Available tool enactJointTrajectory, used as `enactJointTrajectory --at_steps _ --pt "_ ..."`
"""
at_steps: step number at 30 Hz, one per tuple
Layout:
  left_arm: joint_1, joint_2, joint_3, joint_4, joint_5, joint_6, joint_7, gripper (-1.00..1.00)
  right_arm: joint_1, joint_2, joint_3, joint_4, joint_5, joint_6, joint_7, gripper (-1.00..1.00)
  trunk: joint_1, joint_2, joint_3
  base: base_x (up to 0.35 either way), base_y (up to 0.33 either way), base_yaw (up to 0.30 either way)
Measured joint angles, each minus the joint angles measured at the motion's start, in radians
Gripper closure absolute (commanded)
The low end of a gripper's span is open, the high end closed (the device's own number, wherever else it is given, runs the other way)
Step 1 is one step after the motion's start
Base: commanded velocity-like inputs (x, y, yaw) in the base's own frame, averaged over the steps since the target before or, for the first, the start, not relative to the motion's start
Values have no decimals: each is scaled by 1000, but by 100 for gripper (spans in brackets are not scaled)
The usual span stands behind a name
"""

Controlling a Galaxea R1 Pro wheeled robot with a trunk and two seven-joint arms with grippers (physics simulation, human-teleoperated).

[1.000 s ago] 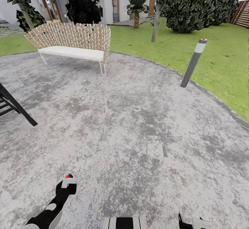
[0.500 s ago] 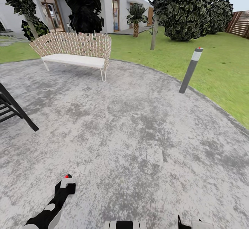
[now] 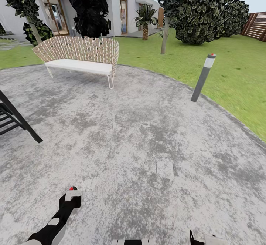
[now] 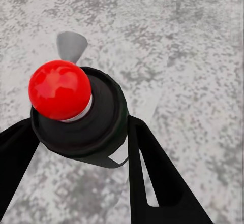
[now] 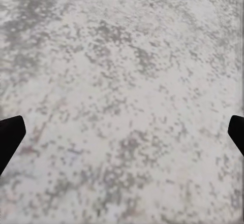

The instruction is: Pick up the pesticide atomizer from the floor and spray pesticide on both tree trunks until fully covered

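Left gripper (image 4: 81,148) is clamped on the pesticide atomizer (image 4: 79,115), red cap up, low over the paved patio (image 3: 140,137). Right gripper (image 5: 122,132) is spread wide, nothing between its fingers. At the patio's far edge stands a wicker bench (image 3: 79,54); a grey bollard light (image 3: 202,77) marks its right edge, a black chair (image 3: 14,121) its left. Beyond on the lawn, a tree trunk (image 3: 164,37).
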Motion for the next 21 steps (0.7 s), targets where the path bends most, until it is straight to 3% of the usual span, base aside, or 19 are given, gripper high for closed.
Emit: enactJointTrajectory --at_steps 8,14,15,17,18,21 --pt "0 3 2 0 -3 1 -1 100 0 0 0 0 0 0 0 -100 -31 56 25 0 0 0" --pt "2 2 2 0 -1 -2 2 100 0 1 0 0 -1 1 1 -100 -31 56 25 0 0 0" --pt "4 2 2 0 -2 -2 4 100 0 8 2 0 0 1 1 -100 -31 56 25 0 0 0" --pt "19 3 5 0 0 -2 6 100 0 55 10 -4 5 -1 3 -100 -31 56 25 0 0 0" --pt "25 3 8 -2 4 -3 6 100 0 64 7 -9 3 -6 1 -100 -31 56 25 0 0 0" --pt "30 3 10 0 9 -3 7 100 0 59 5 -78 4 -7 -1 -100 -31 56 25 0 0 0"
